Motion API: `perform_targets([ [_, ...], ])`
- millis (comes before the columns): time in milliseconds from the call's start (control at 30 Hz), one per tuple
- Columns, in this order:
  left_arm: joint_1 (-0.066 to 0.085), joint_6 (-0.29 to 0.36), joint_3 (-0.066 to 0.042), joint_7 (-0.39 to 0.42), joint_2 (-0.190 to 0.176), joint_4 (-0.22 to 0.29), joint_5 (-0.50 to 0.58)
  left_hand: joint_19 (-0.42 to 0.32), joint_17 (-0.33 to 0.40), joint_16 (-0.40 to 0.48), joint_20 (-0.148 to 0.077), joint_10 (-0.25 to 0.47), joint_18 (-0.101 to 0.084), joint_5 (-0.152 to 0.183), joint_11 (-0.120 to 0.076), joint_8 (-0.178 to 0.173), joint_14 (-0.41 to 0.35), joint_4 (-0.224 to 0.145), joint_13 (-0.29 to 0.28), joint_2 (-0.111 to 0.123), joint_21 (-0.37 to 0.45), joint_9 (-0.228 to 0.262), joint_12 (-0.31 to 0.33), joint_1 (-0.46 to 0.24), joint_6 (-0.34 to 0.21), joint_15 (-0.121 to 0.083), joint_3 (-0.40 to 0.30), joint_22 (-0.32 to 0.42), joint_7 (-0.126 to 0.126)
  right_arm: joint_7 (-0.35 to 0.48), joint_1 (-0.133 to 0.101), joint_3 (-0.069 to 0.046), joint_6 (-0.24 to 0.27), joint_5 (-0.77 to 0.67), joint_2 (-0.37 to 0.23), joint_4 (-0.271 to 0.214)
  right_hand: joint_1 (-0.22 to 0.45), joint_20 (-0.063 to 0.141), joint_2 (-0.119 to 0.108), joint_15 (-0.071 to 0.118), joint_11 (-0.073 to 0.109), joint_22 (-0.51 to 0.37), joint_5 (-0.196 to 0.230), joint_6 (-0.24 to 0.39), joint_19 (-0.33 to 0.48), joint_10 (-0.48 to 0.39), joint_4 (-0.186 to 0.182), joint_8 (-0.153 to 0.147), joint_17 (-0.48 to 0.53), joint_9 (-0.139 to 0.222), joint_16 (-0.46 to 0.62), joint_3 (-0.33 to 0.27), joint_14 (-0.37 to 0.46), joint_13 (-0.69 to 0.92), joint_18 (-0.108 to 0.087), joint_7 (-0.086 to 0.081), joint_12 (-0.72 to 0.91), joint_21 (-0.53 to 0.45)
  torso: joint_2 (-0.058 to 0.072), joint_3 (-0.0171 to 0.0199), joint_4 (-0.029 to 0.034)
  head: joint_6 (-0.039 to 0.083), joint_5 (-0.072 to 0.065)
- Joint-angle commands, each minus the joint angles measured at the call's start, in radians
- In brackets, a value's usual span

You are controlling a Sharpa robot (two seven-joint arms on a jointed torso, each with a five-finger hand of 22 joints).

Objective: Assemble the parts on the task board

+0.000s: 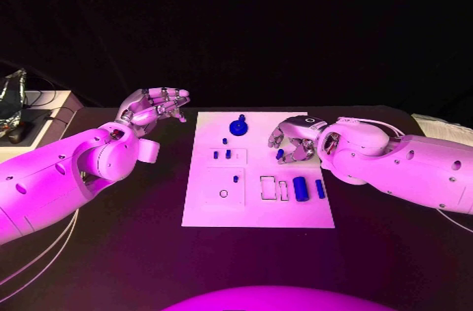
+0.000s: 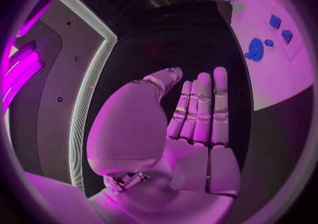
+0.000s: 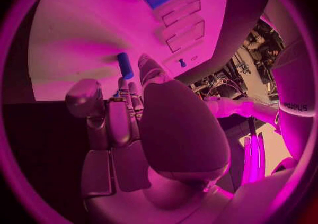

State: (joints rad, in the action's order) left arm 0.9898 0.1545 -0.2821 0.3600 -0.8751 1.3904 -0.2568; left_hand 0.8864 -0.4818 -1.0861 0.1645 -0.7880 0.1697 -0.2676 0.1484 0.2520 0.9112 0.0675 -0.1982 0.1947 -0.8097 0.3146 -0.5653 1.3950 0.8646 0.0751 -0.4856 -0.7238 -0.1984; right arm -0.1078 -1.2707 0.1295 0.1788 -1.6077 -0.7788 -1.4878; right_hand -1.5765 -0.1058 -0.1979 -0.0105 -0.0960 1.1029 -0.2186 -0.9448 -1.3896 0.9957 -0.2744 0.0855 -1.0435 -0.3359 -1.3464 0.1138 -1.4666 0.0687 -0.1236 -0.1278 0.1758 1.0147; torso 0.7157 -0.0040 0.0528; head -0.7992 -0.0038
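Note:
The white task board lies mid-table. Over its right part my right hand hovers part open around a small blue peg; the right wrist view shows that peg still on the board. My left hand hovers off the board's far left corner, and in the left wrist view its fingers are stretched out with nothing in them. On the board sit a round blue knob, small blue pegs, a blue cylinder and a shorter blue piece.
Rectangular recesses and a square plate with a hole mark the board's near half. A white box with cables stands at the table's left edge. A pale object lies at the right edge.

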Motion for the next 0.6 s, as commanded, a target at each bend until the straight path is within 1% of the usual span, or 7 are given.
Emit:
perform_targets([
  [33, 0.0, -0.017, -0.001, 0.012, 0.001, 0.001, -0.005, 0.004, -0.001, 0.003, 0.005, 0.005, 0.013, 0.0, 0.0, 0.007, -0.005, 0.0, 0.002, -0.001, 0.005, -0.002, 0.002, 0.006, -0.005, 0.003, 0.004, 0.002, -0.001, -0.024, 0.004, 0.001, -0.023, -0.054, 0.005, 0.004, -0.017, 0.001, 0.002, 0.003, 0.0, 0.006, 0.011, -0.01, -0.009, 0.015, -0.001, 0.008, -0.004, 0.001, -0.003, 0.022, -0.007, 0.001, 0.012, -0.002, 0.007, 0.007, 0.001, -0.0003, 0.0012, 0.0, 0.001],
  [167, -0.001, -0.014, -0.001, 0.011, 0.001, 0.001, -0.005, 0.004, -0.001, 0.003, 0.005, 0.005, 0.013, 0.0, 0.0, 0.007, -0.005, 0.0, 0.002, -0.001, 0.005, -0.002, 0.002, 0.006, -0.005, 0.003, 0.004, 0.002, -0.001, -0.039, 0.007, 0.001, -0.01, -0.067, 0.008, 0.006, -0.025, 0.003, 0.001, 0.004, 0.001, 0.012, 0.002, -0.025, -0.011, 0.026, -0.007, 0.014, -0.003, 0.002, -0.005, 0.056, -0.007, -0.001, 0.013, -0.008, 0.009, 0.011, 0.0, 0.0002, 0.0014, -0.002, 0.004],
  [200, -0.001, -0.014, -0.001, 0.011, 0.001, 0.0, -0.005, 0.004, -0.001, 0.003, 0.005, 0.005, 0.013, 0.0, 0.0, 0.008, -0.005, 0.0, 0.002, -0.002, 0.005, -0.002, 0.002, 0.007, -0.005, 0.003, 0.005, 0.002, -0.001, -0.041, 0.007, 0.001, -0.008, -0.069, 0.008, 0.006, -0.025, 0.004, 0.0, 0.005, 0.002, 0.014, 0.004, -0.028, -0.011, 0.028, -0.008, 0.016, -0.003, 0.002, -0.005, 0.063, -0.007, -0.001, 0.013, -0.009, 0.01, 0.013, 0.0, -0.0006, 0.0, -0.002, 0.004],
  [300, -0.001, -0.012, -0.001, 0.01, 0.0, 0.0, -0.005, 0.004, -0.002, 0.003, 0.005, 0.004, 0.013, 0.0, 0.0, 0.008, -0.005, 0.0, 0.002, -0.002, 0.005, -0.002, 0.002, 0.007, -0.005, 0.003, 0.005, 0.002, -0.001, -0.047, 0.008, 0.001, 0.0, -0.077, 0.007, 0.005, -0.027, 0.005, -0.006, 0.005, 0.002, 0.02, 0.007, -0.045, -0.013, 0.034, -0.009, 0.022, -0.007, 0.003, -0.008, 0.096, -0.008, -0.002, 0.014, -0.014, 0.008, 0.018, 0.0, -0.0008, -0.0013, -0.002, 0.004],
  [333, -0.001, -0.012, -0.001, 0.009, 0.0, 0.0, -0.005, 0.004, -0.002, 0.003, 0.005, 0.004, 0.013, 0.0, 0.0, 0.008, -0.005, 0.0, 0.002, -0.002, 0.005, -0.002, 0.002, 0.007, -0.005, 0.003, 0.005, 0.002, -0.001, -0.047, 0.008, 0.001, 0.001, -0.079, 0.007, 0.005, -0.027, 0.005, -0.006, 0.005, 0.002, 0.02, 0.007, -0.045, -0.013, 0.034, -0.009, 0.022, -0.007, 0.003, -0.008, 0.096, -0.008, -0.002, 0.014, -0.014, 0.008, 0.018, 0.0, -0.0005, -0.0019, -0.002, 0.005],
  [433, -0.001, -0.011, -0.001, 0.009, 0.0, 0.0, -0.005, 0.004, -0.002, 0.003, 0.005, 0.004, 0.013, 0.0, 0.0, 0.008, -0.005, 0.0, 0.002, -0.002, 0.005, -0.002, 0.002, 0.007, -0.005, 0.003, 0.005, 0.002, -0.001, -0.049, 0.009, 0.001, 0.003, -0.083, 0.007, 0.003, -0.027, 0.005, -0.012, 0.005, 0.002, 0.026, 0.01, -0.054, -0.014, 0.04, -0.01, 0.025, -0.007, 0.005, -0.01, 0.124, -0.009, -0.003, 0.015, -0.014, 0.007, 0.022, -0.001, 0.0, -0.0026, -0.002, 0.004],
  [600, -0.002, -0.01, -0.001, 0.008, 0.001, 0.0, -0.005, 0.005, -0.002, 0.003, 0.005, 0.004, 0.013, 0.0, 0.0, 0.009, -0.005, 0.0, 0.002, -0.003, 0.005, -0.002, 0.001, 0.007, -0.005, 0.003, 0.005, 0.002, -0.001, -0.05, 0.01, 0.001, 0.002, -0.086, 0.005, 0.001, -0.019, 0.006, -0.025, 0.007, 0.004, 0.041, 0.011, -0.079, -0.018, 0.055, -0.009, 0.034, -0.011, 0.007, -0.014, 0.187, -0.009, -0.003, 0.018, -0.014, 0.004, 0.036, -0.001, -0.0001, -0.002, -0.003, 0.003],
])
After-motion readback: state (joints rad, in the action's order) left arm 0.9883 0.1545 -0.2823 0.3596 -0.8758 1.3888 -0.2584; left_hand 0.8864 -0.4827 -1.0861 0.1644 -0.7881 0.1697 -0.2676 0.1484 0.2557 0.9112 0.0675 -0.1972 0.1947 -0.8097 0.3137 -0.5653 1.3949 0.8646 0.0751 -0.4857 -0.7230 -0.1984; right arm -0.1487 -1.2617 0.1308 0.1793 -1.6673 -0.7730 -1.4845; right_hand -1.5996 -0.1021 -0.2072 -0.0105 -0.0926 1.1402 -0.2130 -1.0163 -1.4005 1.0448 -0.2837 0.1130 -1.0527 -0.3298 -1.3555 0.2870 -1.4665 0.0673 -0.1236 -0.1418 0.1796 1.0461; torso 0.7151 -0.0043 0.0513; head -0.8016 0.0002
